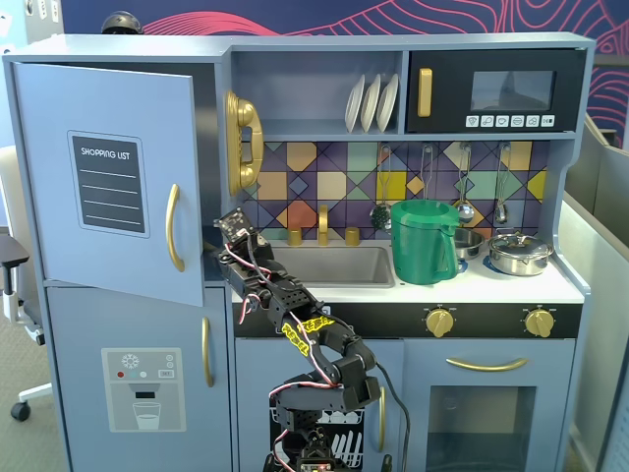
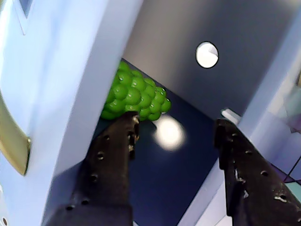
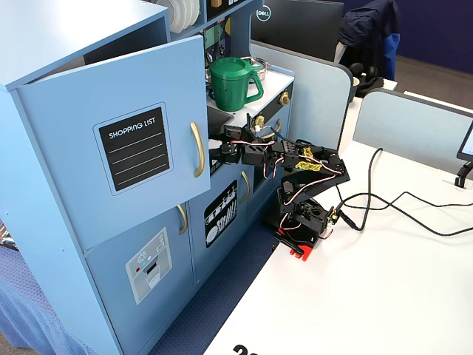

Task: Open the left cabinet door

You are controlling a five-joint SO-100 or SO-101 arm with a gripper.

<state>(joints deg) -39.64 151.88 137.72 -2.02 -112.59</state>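
The left cabinet door (image 1: 108,177) is pale blue-grey with a black "SHOPPING LIST" panel and a curved gold handle (image 1: 174,228). It stands partly open, swung out from the cabinet (image 3: 118,140). My gripper (image 1: 220,241) is just right of the door's free edge, pointing into the gap. In the wrist view the gripper (image 2: 175,123) is open with nothing between its fingers. Its left finger (image 2: 113,160) lies along the door's edge (image 2: 94,70), and whether they touch I cannot tell. A bunch of green toy grapes (image 2: 136,96) lies inside on the dark shelf. In the side fixed view the gripper (image 3: 219,148) is beside the handle (image 3: 196,149).
Below is a door with a water-dispenser picture (image 1: 147,388). A gold toy phone (image 1: 242,143) hangs just right of the opening. A sink (image 1: 334,265), green pitcher (image 1: 425,241) and pot (image 1: 519,254) are on the counter. Cables (image 3: 399,207) run over the white table.
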